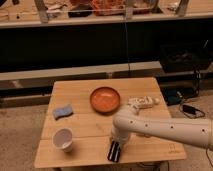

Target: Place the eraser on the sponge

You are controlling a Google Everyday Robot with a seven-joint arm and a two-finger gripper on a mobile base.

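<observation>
A square wooden table [150, 87] stands on a pale floor in front of a dark shelf unit.

1. Arm: a white arm [170, 129] reaches in from the right edge and bends down over the front part of the table.
2. Gripper: the gripper [116, 146] points down near the front edge, slightly right of centre. Its fingers are drawn together just over the eraser [114, 152], a black block with a pale stripe that lies on the wood, its long side running toward the front edge.
3. Sponge: the blue-grey sponge [62, 111] lies flat on the left side of the table, well apart from the eraser and the gripper.
4. Other items: a white cup [63, 139] stands upright at the front left, in front of the sponge. An orange bowl [105, 99] sits near the centre. A white packet [141, 102] lies just right of the bowl; its markings are too small to read.
</observation>
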